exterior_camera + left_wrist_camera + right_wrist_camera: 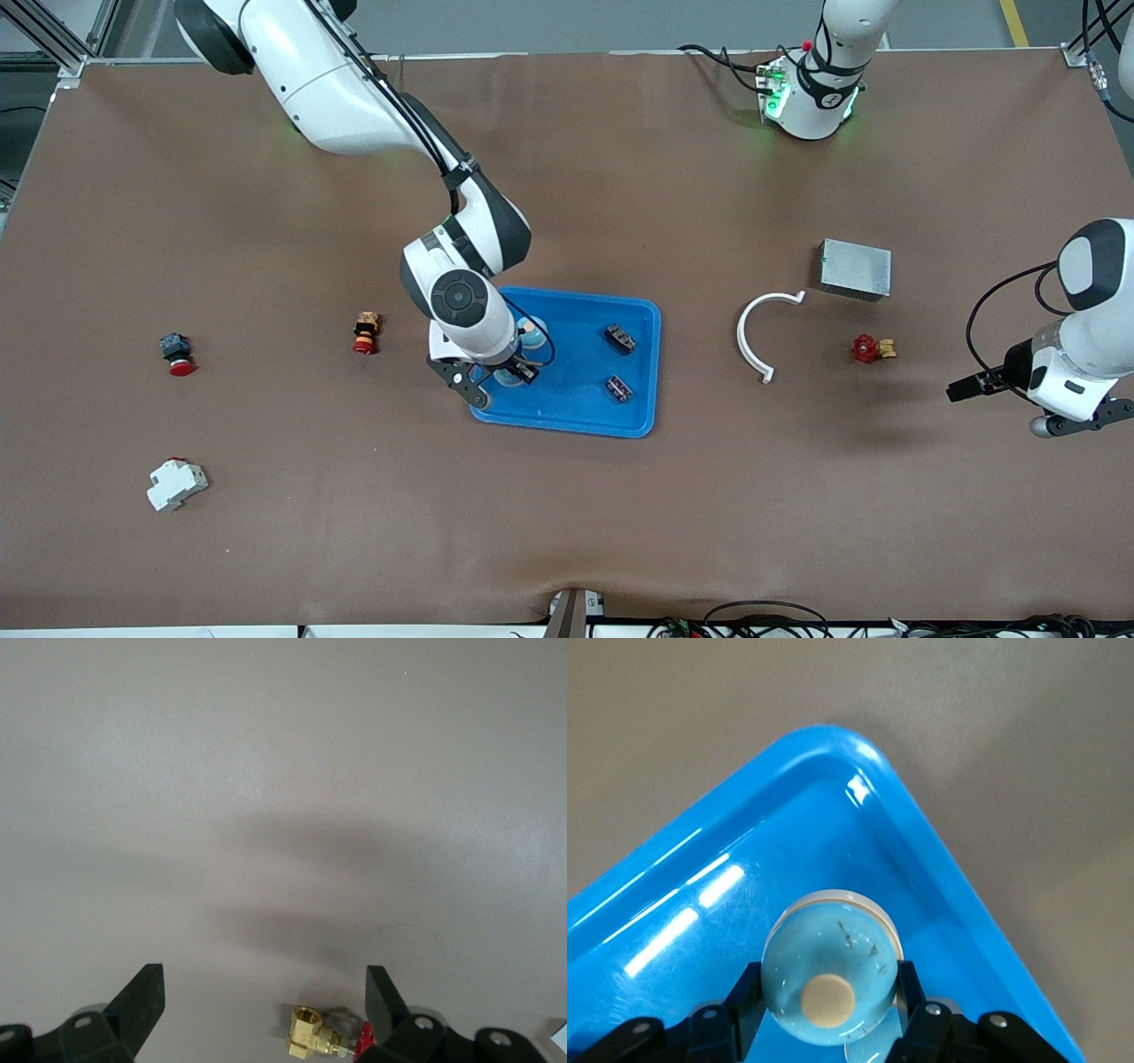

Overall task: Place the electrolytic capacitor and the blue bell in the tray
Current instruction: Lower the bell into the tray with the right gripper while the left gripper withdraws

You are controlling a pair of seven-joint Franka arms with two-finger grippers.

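White clip-on block (176,485) nearest the camera; bell held in the tray farther up.

The right gripper (498,372) is clamped on the blue bell (827,980) over a corner of the blue tray (644,372), where two small dark parts (619,338) lie. The left gripper (264,1008) waits with fingers apart over the table, by the red-handled brass valve (872,349).
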